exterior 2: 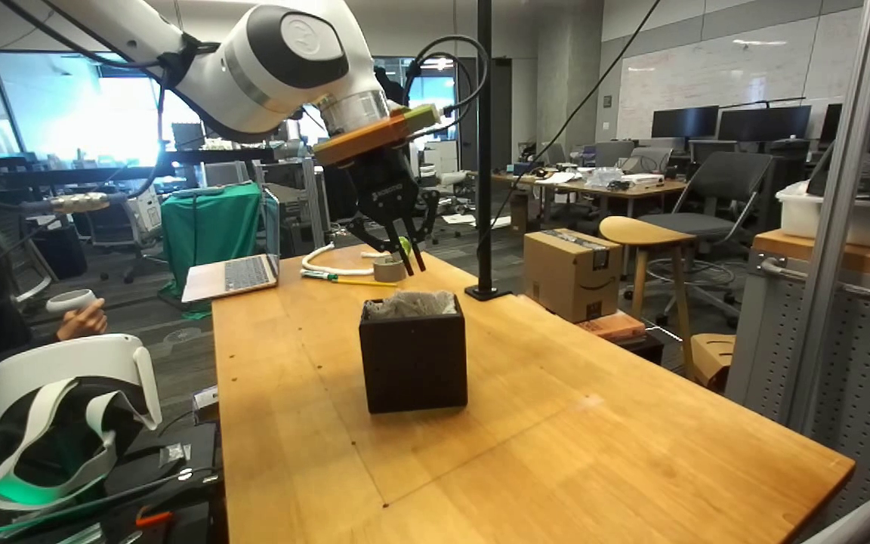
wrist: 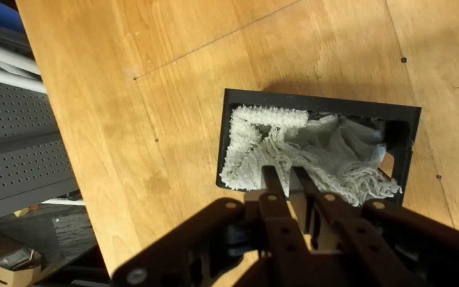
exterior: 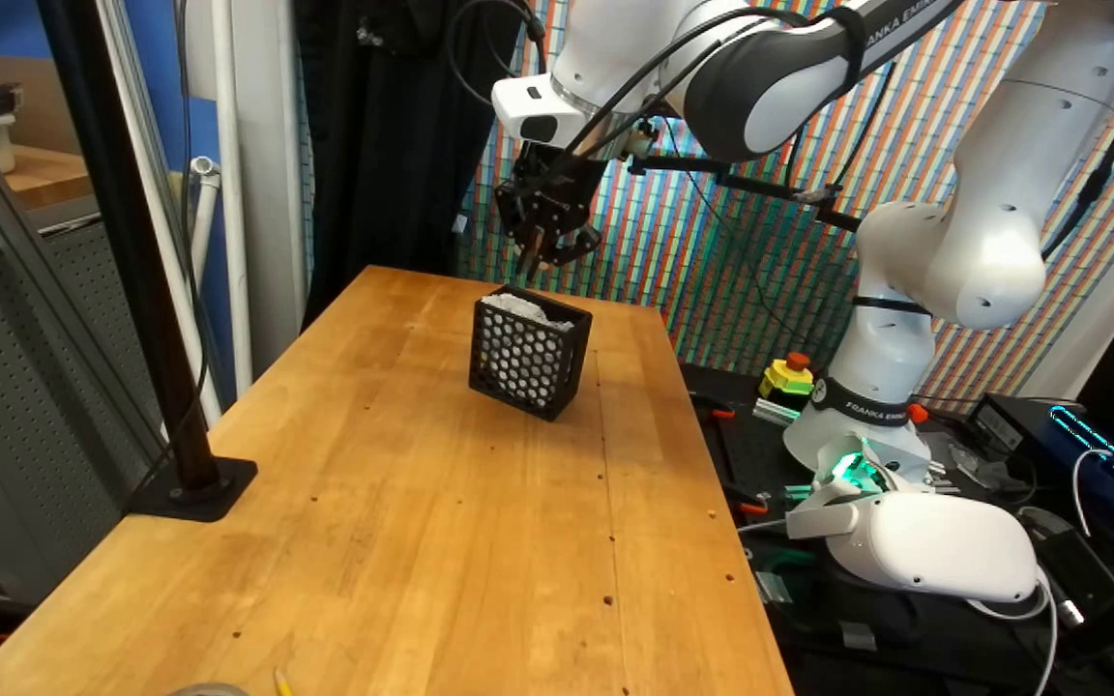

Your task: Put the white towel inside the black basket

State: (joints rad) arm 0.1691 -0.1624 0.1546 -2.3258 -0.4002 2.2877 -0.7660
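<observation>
While one basket (exterior 2: 414, 366) stands upright on one desk (exterior 2: 601, 446) in an exterior view, one laptop (exterior 2: 232, 277) lies toward its 10 o'clock, one pencil (exterior 2: 363, 282) toward 11, one tape roll (exterior 2: 388, 270) near 12 and one post (exterior 2: 485, 151) between 1 and 2; one end effector (exterior 2: 417, 270) hangs above the basket, its tips slightly parted. In an exterior view, one headset (exterior: 944, 546) rests off the desk toward the basket's 4 o'clock. In the wrist view, one towel (wrist: 309, 153) lies bunched inside the basket, greyish white, fluffy at 9 o'clock, stringy at 4; the end effector hides some basket at 6.
</observation>
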